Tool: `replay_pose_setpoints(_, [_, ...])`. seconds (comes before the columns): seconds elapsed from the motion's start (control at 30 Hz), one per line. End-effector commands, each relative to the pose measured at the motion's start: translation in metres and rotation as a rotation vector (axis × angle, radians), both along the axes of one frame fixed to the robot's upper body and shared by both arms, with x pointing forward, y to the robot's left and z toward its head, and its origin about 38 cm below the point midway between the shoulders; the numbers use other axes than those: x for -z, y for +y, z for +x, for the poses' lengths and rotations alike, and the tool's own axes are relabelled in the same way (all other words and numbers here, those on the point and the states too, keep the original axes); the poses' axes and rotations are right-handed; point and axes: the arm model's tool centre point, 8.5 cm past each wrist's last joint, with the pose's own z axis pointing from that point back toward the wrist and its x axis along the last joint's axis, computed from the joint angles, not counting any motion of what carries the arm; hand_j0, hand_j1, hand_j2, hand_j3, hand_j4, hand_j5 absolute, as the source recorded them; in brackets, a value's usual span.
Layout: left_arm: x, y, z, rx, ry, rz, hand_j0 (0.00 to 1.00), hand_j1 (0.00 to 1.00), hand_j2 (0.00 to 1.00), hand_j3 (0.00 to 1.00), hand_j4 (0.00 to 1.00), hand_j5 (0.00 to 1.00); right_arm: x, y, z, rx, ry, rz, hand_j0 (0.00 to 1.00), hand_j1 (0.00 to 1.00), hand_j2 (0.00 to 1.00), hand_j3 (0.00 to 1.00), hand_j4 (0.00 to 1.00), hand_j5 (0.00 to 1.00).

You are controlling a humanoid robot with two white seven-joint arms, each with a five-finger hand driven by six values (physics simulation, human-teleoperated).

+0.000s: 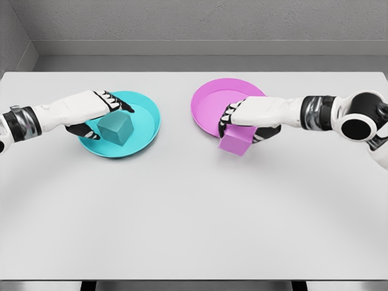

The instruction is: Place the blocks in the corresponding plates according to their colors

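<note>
A white table (194,218) fills the head view, and the places below are given from the cyan plate (142,130), which sits on the table's left half.

The left hand (100,112) reaches in from the left edge over that plate's far-left part. Its black-tipped fingers are curled around the teal block (116,128) — thumb below at the block's left corner, the other fingers over its top edge. The block lies inside the plate, near its middle, a little tilted; whether it rests on the plate floor or is held just above it cannot be told.

To the right of the cyan plate, well apart from it, stands the pink plate (209,103), also on the table. The right hand (245,121) comes in from the right edge and lies over that plate's near-right part. Its fingers are clasped on the pink block (235,142) from above, dark fingertips along the block's top. This block is at the pink plate's near rim — its upper part overlaps the rim, its lower part shows against bare table, so it is not inside the plate. Whether it touches the rim cannot be told.

The forearms of both arms are white with dark wrist joints.
</note>
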Motion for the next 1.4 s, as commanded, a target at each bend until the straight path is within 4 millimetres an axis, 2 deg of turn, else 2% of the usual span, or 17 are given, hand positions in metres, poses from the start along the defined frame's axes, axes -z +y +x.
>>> replay_pose_setpoints(0.0, [-0.003, 0.005, 0.001, -0.015, 0.002, -0.022, 1.0, 1.0, 1.0, 1.0, 1.0, 1.0, -0.002, -0.014, 0.011, 0.054, 0.0, 0.005, 0.44, 0.44, 0.44, 0.44, 0.44, 0.44])
replay_pose_setpoints(0.27, [-0.042, 0.069, -0.012, -0.128, -0.008, -0.065, 1.0, 1.0, 1.0, 1.0, 1.0, 1.0, 0.002, -0.067, 0.047, 0.244, 0.022, 0.001, 0.44, 0.44, 0.44, 0.44, 0.44, 0.44])
replay_pose_setpoints(0.37, [-0.043, 0.071, -0.013, -0.131, -0.003, -0.07, 1.0, 1.0, 1.0, 1.0, 1.0, 1.0, -0.001, -0.083, 0.057, 0.302, 0.023, 0.006, 0.44, 0.44, 0.44, 0.44, 0.44, 0.44])
replay_pose_setpoints(0.5, [-0.046, 0.064, -0.012, -0.116, -0.014, -0.081, 1.0, 1.0, 1.0, 1.0, 1.0, 1.0, -0.009, -0.067, 0.064, 0.281, 0.009, 0.028, 0.44, 0.44, 0.44, 0.44, 0.44, 0.44])
replay_pose_setpoints(0.67, [-0.043, 0.068, -0.011, -0.129, -0.013, -0.064, 1.0, 1.0, 1.0, 1.0, 1.0, 1.0, -0.012, -0.044, 0.067, 0.238, 0.002, 0.048, 0.44, 0.44, 0.44, 0.44, 0.44, 0.44])
replay_pose_setpoints(0.73, [-0.041, 0.071, -0.012, -0.134, -0.006, -0.059, 1.0, 1.0, 1.0, 1.0, 1.0, 1.0, -0.015, -0.036, 0.068, 0.225, -0.002, 0.055, 0.44, 0.44, 0.44, 0.44, 0.44, 0.44])
replay_pose_setpoints(0.8, [-0.028, 0.075, -0.018, -0.144, 0.027, -0.064, 1.0, 1.0, 1.0, 1.0, 1.0, 1.0, -0.017, -0.026, 0.071, 0.215, -0.004, 0.062, 0.44, 0.44, 0.44, 0.44, 0.44, 0.44])
replay_pose_setpoints(1.03, [-0.03, 0.076, -0.019, -0.146, 0.019, -0.062, 1.0, 1.0, 1.0, 1.0, 1.0, 1.0, -0.008, 0.002, 0.085, 0.202, 0.017, 0.06, 0.44, 0.44, 0.44, 0.44, 0.44, 0.44])
replay_pose_setpoints(1.13, [-0.03, 0.075, -0.019, -0.142, 0.018, -0.063, 1.0, 1.0, 1.0, 1.0, 1.0, 1.0, -0.009, 0.005, 0.086, 0.198, 0.017, 0.061, 0.45, 0.45, 0.45, 0.45, 0.45, 0.45])
replay_pose_setpoints(1.17, [-0.03, 0.075, -0.019, -0.142, 0.018, -0.063, 1.0, 1.0, 1.0, 1.0, 1.0, 1.0, -0.009, 0.005, 0.086, 0.199, 0.018, 0.06, 0.5, 0.5, 0.5, 0.5, 0.5, 0.5])
replay_pose_setpoints(1.2, [-0.03, 0.075, -0.019, -0.142, 0.018, -0.063, 1.0, 1.0, 1.0, 1.0, 1.0, 1.0, -0.007, 0.005, 0.086, 0.202, 0.021, 0.056, 0.94, 0.94, 0.94, 0.94, 0.94, 0.94])
replay_pose_setpoints(1.23, [-0.03, 0.075, -0.019, -0.142, 0.018, -0.063, 1.0, 1.0, 1.0, 1.0, 1.0, 1.0, -0.006, 0.003, 0.087, 0.231, 0.028, 0.053, 1.0, 1.0, 1.0, 1.0, 1.0, 1.0])
replay_pose_setpoints(1.37, [-0.029, 0.074, -0.02, -0.139, 0.03, -0.053, 1.0, 1.0, 1.0, 1.0, 1.0, 1.0, -0.007, 0.003, 0.088, 0.241, 0.028, 0.055, 1.0, 1.0, 1.0, 1.0, 1.0, 1.0])
